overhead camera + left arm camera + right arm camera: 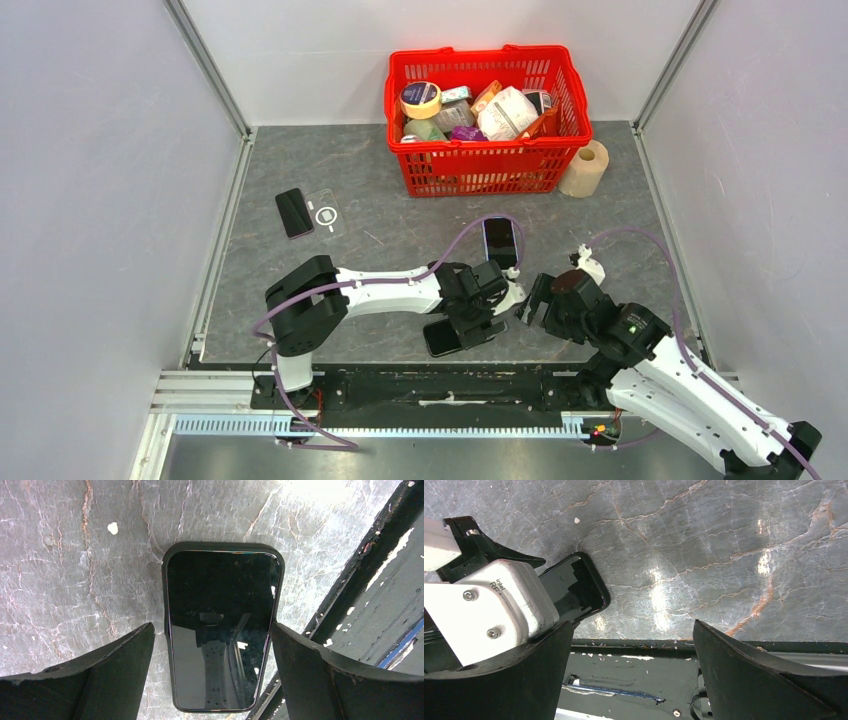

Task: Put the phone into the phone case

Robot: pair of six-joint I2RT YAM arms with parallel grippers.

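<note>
Left gripper (212,630) is seen hanging low over the table (400,240) with its jaws spread wide, and nothing is held in it. Between its two fingers (115,665) the phone (220,600) is found lying flat, screen up, seated inside the black case (220,545), whose rim is visible around the top and sides of the glass. One finger is set just beside one long edge of the case; whether the other finger touches the opposite edge cannot be told. The cased phone is placed near the front edge of the table, close to the dark rail. The right gripper (633,625) is likewise held wide and empty, just beside the left one, with a corner of the case visible in its own view. A second phone (500,242) is seen farther back on the table, and a third phone (294,212) is laid beside a clear case (327,213) at far left. A red basket (487,165) of goods and a paper roll (585,168) are set at the back.
</note>
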